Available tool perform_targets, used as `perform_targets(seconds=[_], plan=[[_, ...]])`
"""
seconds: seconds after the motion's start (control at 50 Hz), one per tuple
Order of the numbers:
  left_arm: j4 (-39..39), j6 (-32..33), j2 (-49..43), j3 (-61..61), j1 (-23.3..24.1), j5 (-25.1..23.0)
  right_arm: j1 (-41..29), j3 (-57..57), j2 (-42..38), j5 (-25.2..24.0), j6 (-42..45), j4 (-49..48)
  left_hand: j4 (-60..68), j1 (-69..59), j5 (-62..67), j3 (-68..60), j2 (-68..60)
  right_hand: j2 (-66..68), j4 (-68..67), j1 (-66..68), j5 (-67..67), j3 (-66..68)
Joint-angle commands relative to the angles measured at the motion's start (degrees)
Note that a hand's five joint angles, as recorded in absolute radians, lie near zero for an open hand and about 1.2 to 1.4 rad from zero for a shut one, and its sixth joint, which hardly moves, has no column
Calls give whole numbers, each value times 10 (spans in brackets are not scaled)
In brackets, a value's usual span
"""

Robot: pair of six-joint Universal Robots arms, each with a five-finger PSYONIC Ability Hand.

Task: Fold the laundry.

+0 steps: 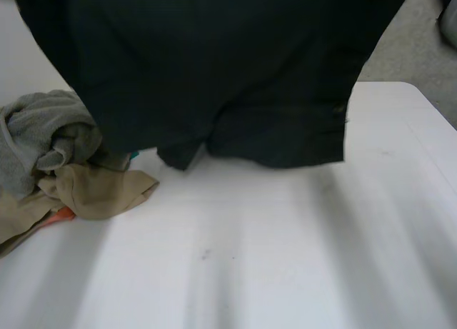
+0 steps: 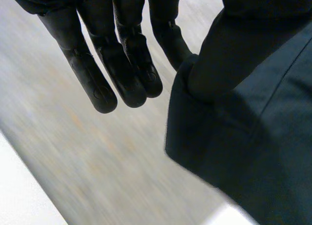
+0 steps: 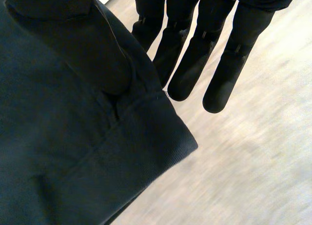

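Observation:
A dark, almost black garment (image 1: 214, 72) hangs lifted above the white table (image 1: 285, 257), spread wide across the far side, its lower hem just over the tabletop. In the left wrist view my left hand (image 2: 122, 64) pinches one top corner of the garment (image 2: 253, 147) between its thumb and a straight finger; the other fingers point down, free of cloth. My right hand (image 3: 195, 64) holds the opposite corner of the garment (image 3: 73, 156) the same way, thumb pressed onto the hem fold.
A pile of laundry lies at the table's left: a grey towel (image 1: 39, 129) on top, a tan garment (image 1: 100, 190) below it, an orange piece (image 1: 61, 215) peeking out. Grey carpet (image 1: 414, 51) lies beyond the table's far right corner.

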State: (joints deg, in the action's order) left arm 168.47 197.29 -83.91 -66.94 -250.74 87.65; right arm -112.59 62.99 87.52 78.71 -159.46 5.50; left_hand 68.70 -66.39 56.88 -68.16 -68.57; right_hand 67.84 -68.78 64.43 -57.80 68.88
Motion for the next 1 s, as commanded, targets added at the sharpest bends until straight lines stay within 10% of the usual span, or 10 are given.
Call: perform_targets(seconds=[0.02,0.26,0.48,0.52,0.54,0.78,1.0], plan=[[41,-16,-75,142,-4,5,12,-87,-59,1,-54,-33,113,-136,131,-118,-114,122,-112,156,-122,111],[151,-16,-313,197,25,-23,-19,-73,-238,72,-23,-51,113,-136,131,-118,-114,122,-112,156,-122,111],[212,-18,-579,332,23,-28,-37,-140,-443,195,26,-271,113,-136,131,-118,-114,5,5,39,-5,-6],[215,-22,-605,363,22,-27,-38,-173,-473,215,43,-274,-95,72,-77,90,94,-456,466,-422,456,-467],[213,-26,-618,388,24,-24,-39,-202,-494,229,56,-258,-558,535,-540,553,557,-578,588,-544,578,-589],[122,-20,-432,214,46,76,-18,-98,-334,106,6,-53,-587,564,-569,582,586,-578,588,-544,578,-589],[13,-22,-170,-236,61,13,29,200,-143,-26,95,137,-363,340,-345,358,362,-383,393,-349,383,-394]])
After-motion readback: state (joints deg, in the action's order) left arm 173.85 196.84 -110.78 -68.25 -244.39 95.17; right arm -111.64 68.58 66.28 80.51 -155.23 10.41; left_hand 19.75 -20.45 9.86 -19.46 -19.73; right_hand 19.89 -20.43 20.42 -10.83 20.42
